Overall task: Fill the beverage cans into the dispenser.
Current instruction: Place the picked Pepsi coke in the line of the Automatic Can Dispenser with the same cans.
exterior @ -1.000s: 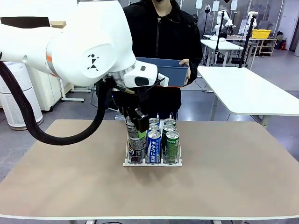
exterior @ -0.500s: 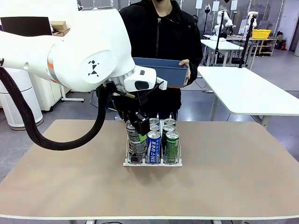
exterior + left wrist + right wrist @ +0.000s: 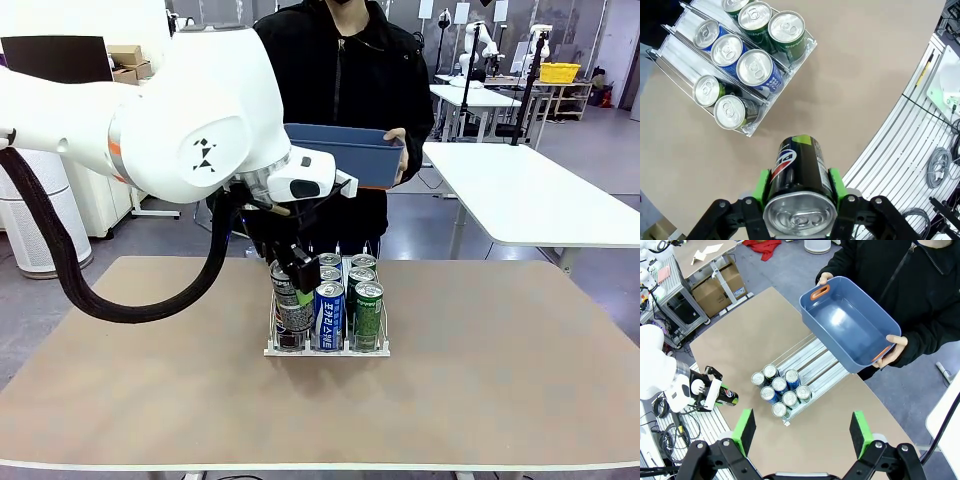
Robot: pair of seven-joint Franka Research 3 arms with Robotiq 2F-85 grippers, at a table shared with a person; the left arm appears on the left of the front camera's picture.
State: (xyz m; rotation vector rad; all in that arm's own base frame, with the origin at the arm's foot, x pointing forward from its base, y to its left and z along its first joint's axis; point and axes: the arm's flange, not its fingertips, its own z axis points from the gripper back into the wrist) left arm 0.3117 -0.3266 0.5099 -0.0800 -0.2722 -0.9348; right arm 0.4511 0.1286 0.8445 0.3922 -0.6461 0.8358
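Observation:
My left gripper (image 3: 288, 285) is shut on a black beverage can (image 3: 284, 292), its green pads (image 3: 762, 184) clamped on the can's sides. The black can (image 3: 799, 175) hangs over the table just in front of the dispenser's (image 3: 325, 350) left lane. In the left wrist view the dispenser (image 3: 677, 47) holds several cans: two in the lane nearest my can, three blue-and-white ones (image 3: 755, 69) in the middle, and three green ones (image 3: 786, 28). My right gripper (image 3: 802, 432) hovers high above the table, open and with nothing in it.
Across the table, a person holds a blue plastic bin (image 3: 350, 152) in both hands, tilted and with nothing inside (image 3: 850, 325). The tan table (image 3: 500, 380) has free room on both sides of the dispenser. Other tables stand at the back right.
My left arm has lowered slightly, and the gripper with the black can has sunk a little towards the dispenser's front. The person and bin stay put.

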